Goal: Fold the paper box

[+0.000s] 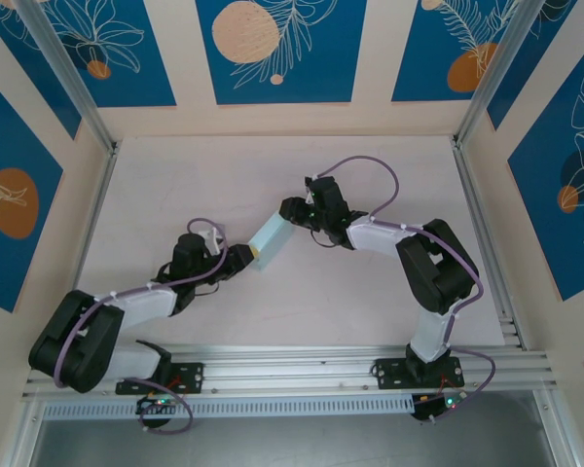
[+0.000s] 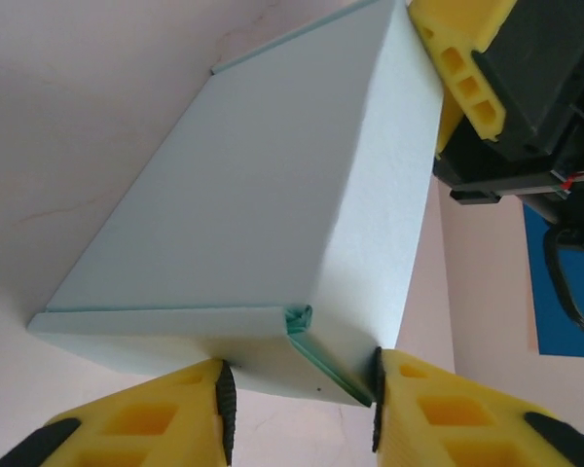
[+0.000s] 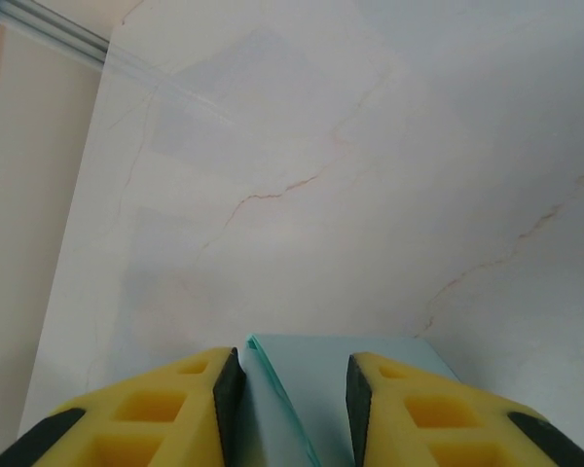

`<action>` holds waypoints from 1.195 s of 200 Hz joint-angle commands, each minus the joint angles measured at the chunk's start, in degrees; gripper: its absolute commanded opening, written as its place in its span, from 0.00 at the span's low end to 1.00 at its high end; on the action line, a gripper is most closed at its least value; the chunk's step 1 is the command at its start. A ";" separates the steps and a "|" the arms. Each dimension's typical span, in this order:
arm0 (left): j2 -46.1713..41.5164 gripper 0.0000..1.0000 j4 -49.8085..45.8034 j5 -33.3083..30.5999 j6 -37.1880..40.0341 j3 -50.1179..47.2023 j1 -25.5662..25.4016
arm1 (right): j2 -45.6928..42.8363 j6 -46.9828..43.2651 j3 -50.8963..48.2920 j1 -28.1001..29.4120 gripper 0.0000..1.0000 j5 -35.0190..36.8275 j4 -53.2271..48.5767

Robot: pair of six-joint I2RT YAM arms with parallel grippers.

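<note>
The paper box (image 1: 271,238) is a small pale-blue rectangular box, held just above the middle of the table between both arms. My left gripper (image 1: 245,258) is at its near-left end. In the left wrist view the box (image 2: 273,224) runs away from the camera, and the left gripper (image 2: 300,404) has both black pads against the near end, where a folded flap edge shows. My right gripper (image 1: 294,216) holds the far-right end. In the right wrist view that gripper (image 3: 292,399) is shut on the box (image 3: 321,389), and its yellow fingers (image 2: 467,68) reach the box's far corner.
The pale table top (image 1: 224,175) lies bare around the arms, with faint crack-like marks (image 3: 273,195). Aluminium rails (image 1: 477,224) and patterned blue wall panels border the table. A rail (image 1: 302,365) carries both arm bases at the near edge.
</note>
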 commanded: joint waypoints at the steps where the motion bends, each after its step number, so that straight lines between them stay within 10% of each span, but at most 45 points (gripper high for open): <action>1: 4.81 0.35 -11.15 -5.45 1.30 -3.14 0.46 | 3.33 -3.30 -2.15 1.01 0.40 -1.02 -19.45; 97: 0.57 0.37 -17.73 -9.39 2.96 -0.21 0.46 | 0.60 -7.84 11.38 -3.56 0.61 -10.96 -32.66; 239: 3.21 0.36 -17.17 -9.74 3.67 1.47 0.37 | -5.50 -1.51 -3.41 -10.79 0.70 -27.87 -13.90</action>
